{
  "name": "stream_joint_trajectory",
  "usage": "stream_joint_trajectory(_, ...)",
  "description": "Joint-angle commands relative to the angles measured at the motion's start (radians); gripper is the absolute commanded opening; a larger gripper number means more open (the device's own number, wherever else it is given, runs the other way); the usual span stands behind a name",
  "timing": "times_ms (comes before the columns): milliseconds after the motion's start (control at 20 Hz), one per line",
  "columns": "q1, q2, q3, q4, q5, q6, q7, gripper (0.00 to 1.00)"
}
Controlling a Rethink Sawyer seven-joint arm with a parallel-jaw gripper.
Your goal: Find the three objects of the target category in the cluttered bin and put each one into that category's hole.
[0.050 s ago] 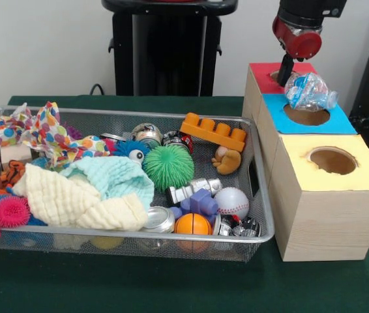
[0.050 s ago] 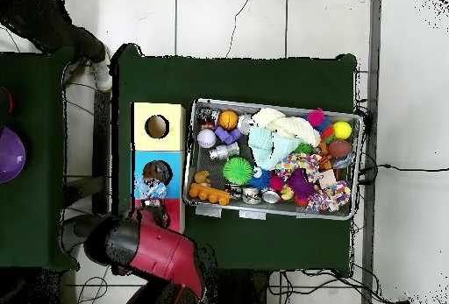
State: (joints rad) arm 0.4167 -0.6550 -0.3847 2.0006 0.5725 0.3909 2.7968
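Holding a crumpled clear plastic bottle over the blue-topped box, our gripper is hanging from the red and black arm at the row of three wooden boxes. We cannot tell from either view how the fingers are standing, since the bottle and the wrist are covering them. The bottle is sitting just above the blue box's round hole, between the red-topped box and the yellow-topped box. Beside the boxes the wire mesh bin is lying full of clutter: we are seeing a green spiky ball, an orange toy brick, a baseball, a small basketball, a cream cloth and a dotted cloth.
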Motion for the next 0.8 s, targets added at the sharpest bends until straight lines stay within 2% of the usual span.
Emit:
stream_joint_trajectory(50,-0.018,0.057,0.076,-0.103,0.055,0.045,0.207,0.00)
stream_joint_trajectory(250,0.005,0.089,0.030,-0.158,0.045,0.083,0.236,0.00)
stream_joint_trajectory(800,0.007,0.121,0.041,-0.216,0.078,0.100,0.263,0.00)
